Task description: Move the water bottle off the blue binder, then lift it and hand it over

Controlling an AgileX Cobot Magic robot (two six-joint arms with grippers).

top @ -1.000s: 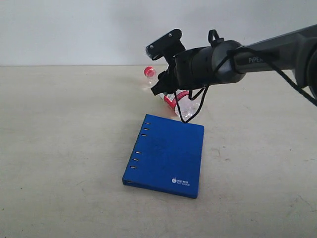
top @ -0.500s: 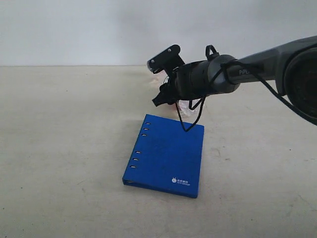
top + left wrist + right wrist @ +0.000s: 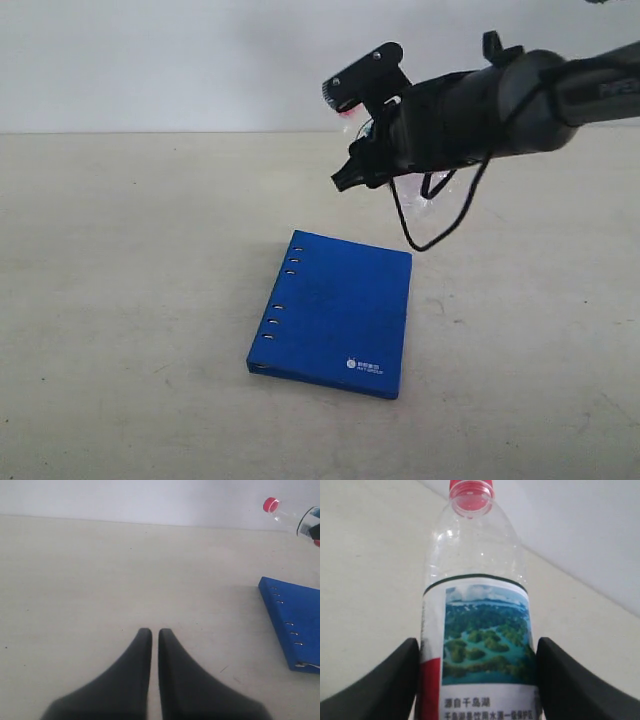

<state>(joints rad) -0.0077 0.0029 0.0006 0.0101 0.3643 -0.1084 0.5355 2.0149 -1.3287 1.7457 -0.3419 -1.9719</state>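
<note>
The water bottle (image 3: 477,615), clear with a red cap and a landscape label, sits between the two black fingers of my right gripper (image 3: 477,650), which is shut on its label band. In the exterior view the right gripper (image 3: 350,172) holds it in the air behind the blue binder (image 3: 335,310). The arm hides most of the bottle (image 3: 418,190) there. The binder lies flat on the table with nothing on it. My left gripper (image 3: 155,631) hovers well above bare table, shut and empty, with the binder (image 3: 295,625) and the bottle's red cap (image 3: 271,504) off to one side.
The beige table (image 3: 120,300) meets a plain white wall (image 3: 150,60) at the back. A black cable (image 3: 430,235) hangs in a loop from the right arm above the binder's far edge.
The right arm has risen and shifted right, carrying the bottle up from the table behind the binder. The binder has not moved.
</note>
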